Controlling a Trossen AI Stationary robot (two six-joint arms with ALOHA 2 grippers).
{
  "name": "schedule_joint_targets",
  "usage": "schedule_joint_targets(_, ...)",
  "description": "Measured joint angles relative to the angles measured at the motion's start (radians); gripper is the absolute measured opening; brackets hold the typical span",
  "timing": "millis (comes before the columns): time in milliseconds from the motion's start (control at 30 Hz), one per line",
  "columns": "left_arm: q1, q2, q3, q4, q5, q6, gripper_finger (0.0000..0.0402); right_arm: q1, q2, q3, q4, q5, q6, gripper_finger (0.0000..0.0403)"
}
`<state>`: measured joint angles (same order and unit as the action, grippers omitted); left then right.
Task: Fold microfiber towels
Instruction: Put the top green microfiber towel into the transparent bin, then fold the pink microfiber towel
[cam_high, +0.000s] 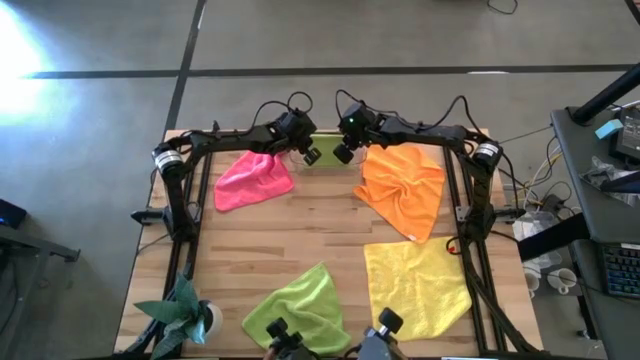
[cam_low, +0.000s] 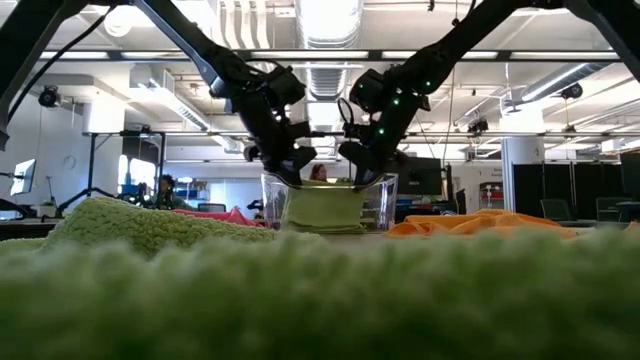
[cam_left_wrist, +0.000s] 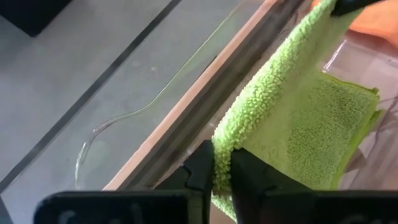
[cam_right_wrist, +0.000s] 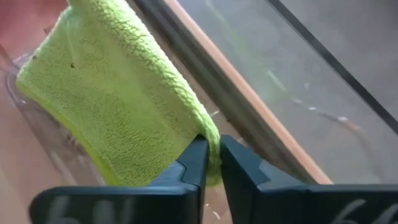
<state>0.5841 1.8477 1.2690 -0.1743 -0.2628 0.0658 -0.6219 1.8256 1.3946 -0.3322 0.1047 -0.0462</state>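
Counter (cam_high: 300, 225): carries loose pink, orange, yellow and green towels.
Tray (cam_low: 375, 205): at the far edge, receiving the folded green towel (cam_left_wrist: 298, 118).
Left gripper (cam_left_wrist: 222, 168): fingers clamped on one towel corner.
Right gripper (cam_right_wrist: 211, 158): fingers clamped on the other.
Technique: lower both corners level, then release together.
Views: wrist views show the grip; the high view hides it.

Five microfiber towels are in view: one hot pink towel (cam_high: 254, 179), one orange towel (cam_high: 402, 186), one yellow towel (cam_high: 417, 288), and two lime green ones, namely the spread green towel (cam_high: 296, 308) at the near edge of the bench (cam_high: 300, 235) and the folded green towel (cam_left_wrist: 298, 118) inside the tray. There is one clear plastic tray (cam_low: 378, 205). Two robot hands show, the left hand (cam_left_wrist: 221, 171) and the right hand (cam_right_wrist: 210, 160). One potted plant (cam_high: 183, 312) stands at a bench corner.
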Motion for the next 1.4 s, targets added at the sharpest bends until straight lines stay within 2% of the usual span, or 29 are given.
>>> schedule_joint_targets(267,0.000,-0.016,0.010,0.000,0.001,0.000,0.0123,-0.002,-0.003,0.117,-0.108,0.000,-0.023,0.0113)
schedule_joint_targets(467,0.000,-0.123,0.027,-0.019,-0.004,-0.001,0.0169,-0.018,-0.007,0.222,-0.298,-0.005,-0.068,0.0145)
schedule_joint_targets(633,-0.008,-0.235,0.020,-0.117,-0.006,0.001,0.0171,-0.029,-0.024,0.270,-0.448,-0.013,-0.072,0.0153)
schedule_joint_targets(800,-0.049,-0.347,-0.033,-0.207,-0.005,-0.004,0.0171,-0.025,-0.071,0.258,-0.574,-0.070,-0.068,0.0142)
schedule_joint_targets(967,-0.124,-0.429,-0.118,-0.263,-0.005,-0.032,0.0171,-0.010,-0.150,0.211,-0.600,-0.132,-0.039,0.0127)
schedule_joint_targets(1267,-0.245,-0.437,-0.269,-0.270,-0.005,-0.163,0.0171,0.060,-0.279,0.117,-0.601,-0.140,0.072,0.0124)
schedule_joint_targets(1400,-0.302,-0.437,-0.291,-0.368,-0.004,-0.166,0.0171,0.115,-0.332,0.054,-0.598,-0.140,0.140,0.0127)
